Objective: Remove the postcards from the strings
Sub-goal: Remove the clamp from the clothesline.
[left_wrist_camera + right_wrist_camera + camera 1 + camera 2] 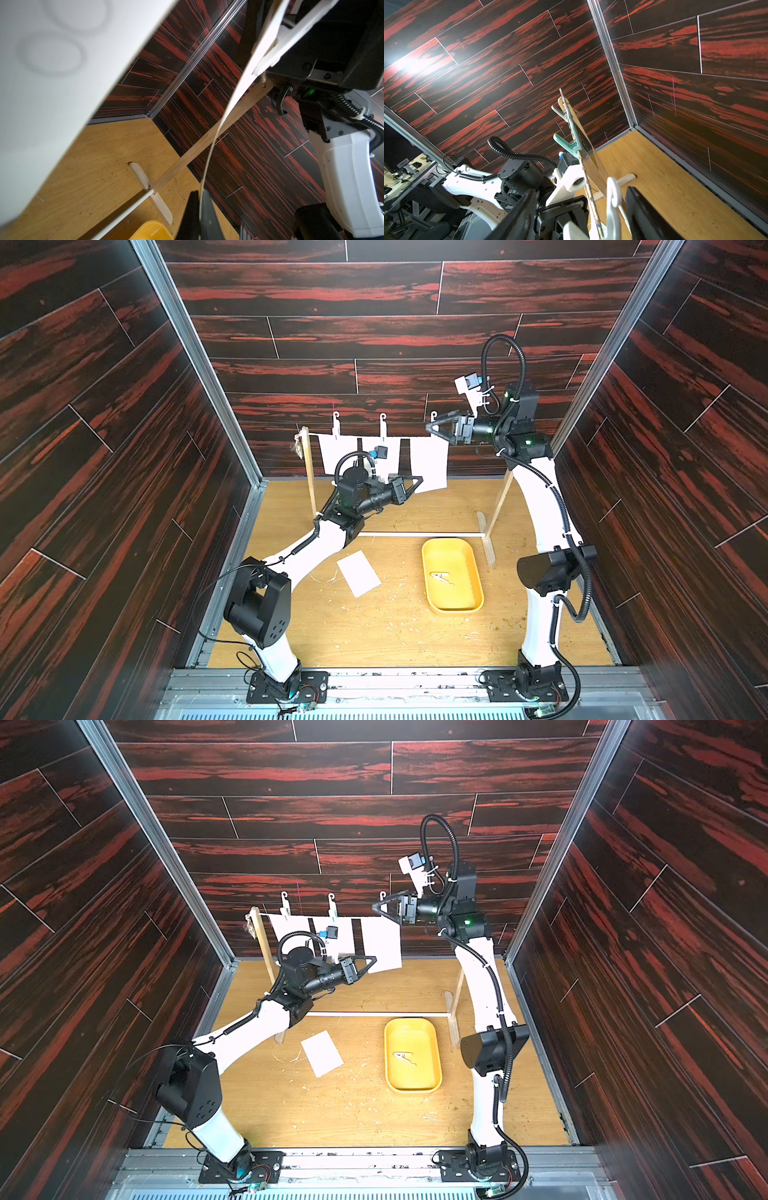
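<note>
**Line stand, top and wrist views.** A string (pixel 314 434) runs between the left post (pixel 311 477) and the right post (pixel 500 502). Three cards hang from it side by side: the left card (pixel 330 454), the middle card (pixel 392 458) and the right card (pixel 430 462). Each hangs under one of the hooked pins (pixel 336 423) (the middle card is partly hidden by the left arm's camera (pixel 380 452)). A fourth card (pixel 358 572) lies flat on the floor (pixel 374 635) in front of the stand. It is near a yellow tray (pixel 424 572) that holds one loose pin (pixel 443 578). The left gripper (pixel 419 482) is clenched on the right card near its lower corner. In the left wrist view the thin sheet passes between its closed fingers (pixel 190 209). The right gripper (pixel 432 427) is at string height by the right card's top corner. Its jaws are spread to either side of the right pin (pixel 612 193), and the right wrist view shows a gap on both sides.
</note>
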{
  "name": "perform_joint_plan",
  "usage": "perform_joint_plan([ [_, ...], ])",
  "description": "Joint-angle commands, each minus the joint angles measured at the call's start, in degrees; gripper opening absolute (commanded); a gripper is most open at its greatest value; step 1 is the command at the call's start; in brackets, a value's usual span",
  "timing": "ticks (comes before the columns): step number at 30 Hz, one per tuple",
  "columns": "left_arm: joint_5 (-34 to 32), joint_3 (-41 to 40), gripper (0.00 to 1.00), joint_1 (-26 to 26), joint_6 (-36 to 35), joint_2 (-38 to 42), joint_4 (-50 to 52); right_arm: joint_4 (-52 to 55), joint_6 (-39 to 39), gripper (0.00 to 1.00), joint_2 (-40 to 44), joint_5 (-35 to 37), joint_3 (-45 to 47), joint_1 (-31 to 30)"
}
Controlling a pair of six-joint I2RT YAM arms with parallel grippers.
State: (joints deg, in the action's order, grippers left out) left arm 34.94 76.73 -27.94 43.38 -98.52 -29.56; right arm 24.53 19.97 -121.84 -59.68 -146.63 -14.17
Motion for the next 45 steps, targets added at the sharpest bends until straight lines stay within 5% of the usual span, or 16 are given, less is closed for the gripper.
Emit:
perform_joint_plan([
  [1,0.8,1.8,0.0,0.5,0.9,1.6,-1.0,1.4,-1.7,0.7,-1.4,-0.8,-1.3,-0.1],
  [45,1.2,1.1,0.0,0.7,2.2,1.3,-2.4,-0.4,0.5,0.35,-1.5,-0.9,-1.1,0.1],
])
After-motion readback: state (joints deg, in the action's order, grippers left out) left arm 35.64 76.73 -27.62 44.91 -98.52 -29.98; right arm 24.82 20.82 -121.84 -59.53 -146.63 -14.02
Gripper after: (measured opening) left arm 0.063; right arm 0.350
